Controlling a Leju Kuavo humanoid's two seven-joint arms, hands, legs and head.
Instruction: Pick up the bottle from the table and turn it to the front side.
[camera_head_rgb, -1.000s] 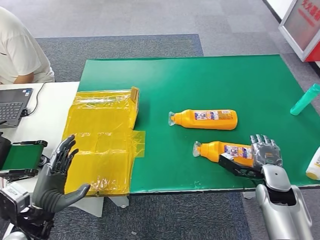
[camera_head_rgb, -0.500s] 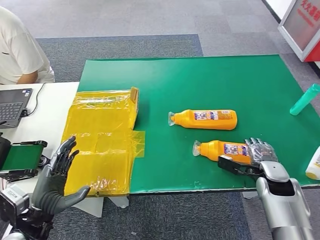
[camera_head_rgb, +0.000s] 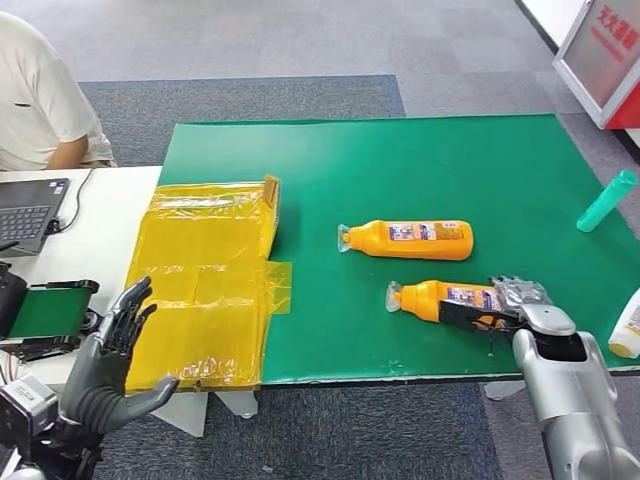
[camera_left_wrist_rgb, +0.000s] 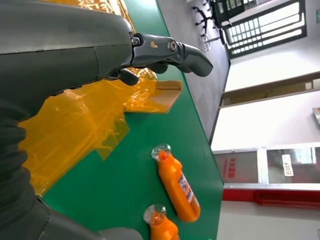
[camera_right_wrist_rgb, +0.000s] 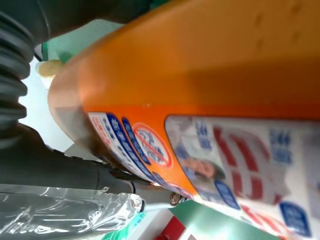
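While its dark thumb lies along the near side and its plastic-wrapped fingers curl over the base, the right hand grips the nearer orange plastic bottle with a printed label, low and right of centre in the head view; the right wrist view shows that bottle pressed close against the hand, label turned toward the camera. It lies on its side on the green mat-covered surface close to the near edge, its clear cap pointing toward the left of the frame; whether it has left the mat I cannot tell. Just above it in the picture, apart from it, lies a second orange plastic bottle, also on its side with cap to the left. Toward the right edge sit a teal plastic tube, tilted, and part of a white bottle. At lower left the left hand hovers with fingers spread wide, holding nothing, in front of a crumpled sheet of yellow plastic film that spans the mat's left edge and a white desk. A laptop rests on that desk at far left, with a person in a white shirt at upper left.
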